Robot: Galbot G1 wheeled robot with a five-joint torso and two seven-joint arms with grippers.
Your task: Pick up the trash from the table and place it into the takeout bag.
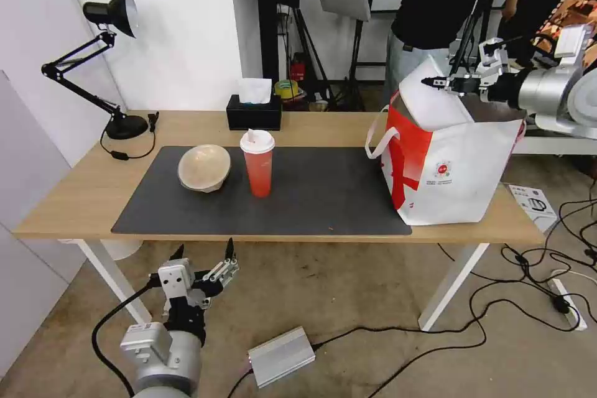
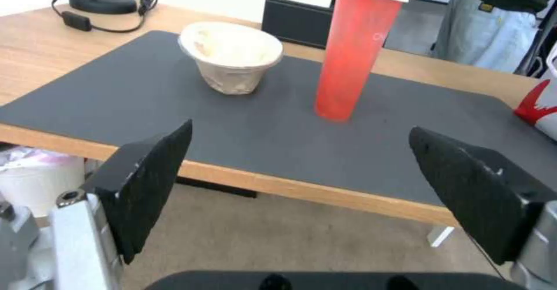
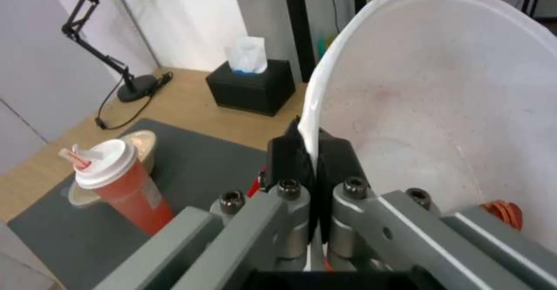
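right gripper (image 3: 310, 150) pinching white bowl (image 3: 441, 107) rim above takeout bag (image 1: 457, 161), left gripper (image 2: 302, 185) apart

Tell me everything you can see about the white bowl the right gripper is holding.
The white bowl is wide, thin-walled and looks like plastic, with a plain rolled rim. Inside it is empty apart from faint reddish speckling and a small reddish-brown scrap. It is tipped on edge, held in the air at the open top of the takeout bag. The right gripper is shut on its rim, one finger inside and one outside. Nothing else touches it.
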